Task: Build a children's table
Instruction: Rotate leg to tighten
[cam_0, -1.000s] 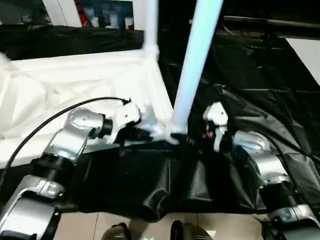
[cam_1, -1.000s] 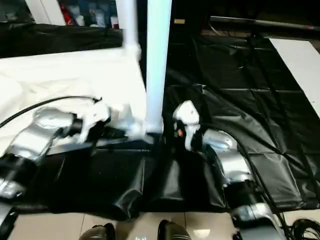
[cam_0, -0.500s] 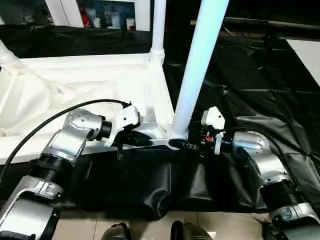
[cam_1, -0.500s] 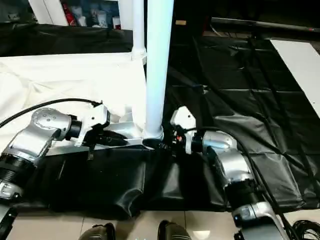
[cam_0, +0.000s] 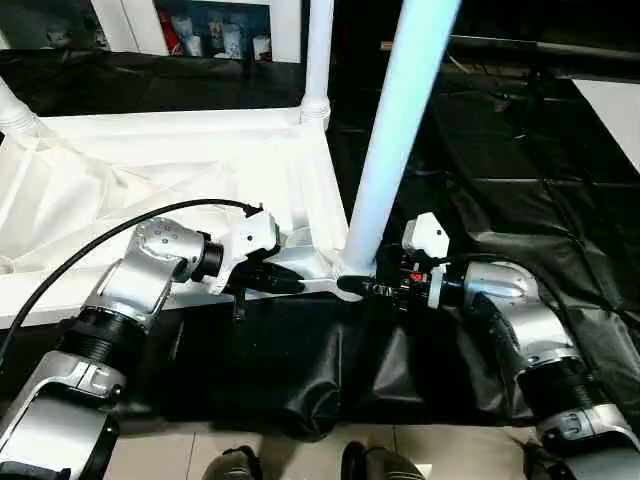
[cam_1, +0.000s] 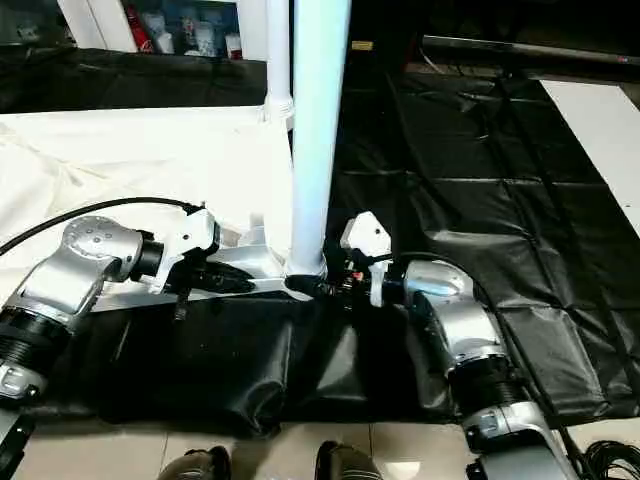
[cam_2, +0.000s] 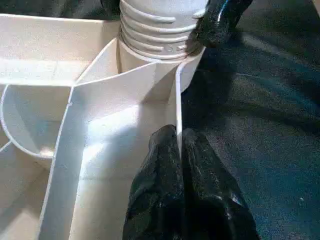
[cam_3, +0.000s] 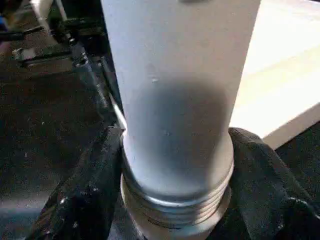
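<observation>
Black fingers of the left gripper (cam_2: 179, 150) pressed together on the thin outer wall of the tabletop (cam_0: 180, 160), pinching that white plastic rim just short of the near corner socket (cam_2: 155, 55). Seen from the head, left gripper (cam_0: 285, 281) reaching level along the near edge of the upturned top, silver forearm behind it, black cable arching over the wrist.

Black fingers of the right gripper (cam_3: 175, 200) set on either side of the near leg (cam_0: 395, 140), one pad (cam_3: 85, 190) and the other (cam_3: 265, 185) both against the ribbed, threaded foot of the tube; clamped around it rather than standing free. From the head, right gripper (cam_0: 365, 287) coming in from the opposite side, meeting the same corner.

Near leg standing almost upright in that socket, leaning slightly, threads still showing above the socket mouth (cam_2: 160, 30). Further back, a second leg (cam_0: 318, 50) upright in the far corner socket, and a third (cam_0: 12, 112) just entering at the left edge.

Tabletop lying underside up, ribs and curved partitions exposed (cam_2: 65, 125), resting on black plastic sheeting (cam_0: 500, 160) spread over the floor. White cabinet (cam_0: 180, 25) beyond; flat white board (cam_0: 615, 110) at the far right.
</observation>
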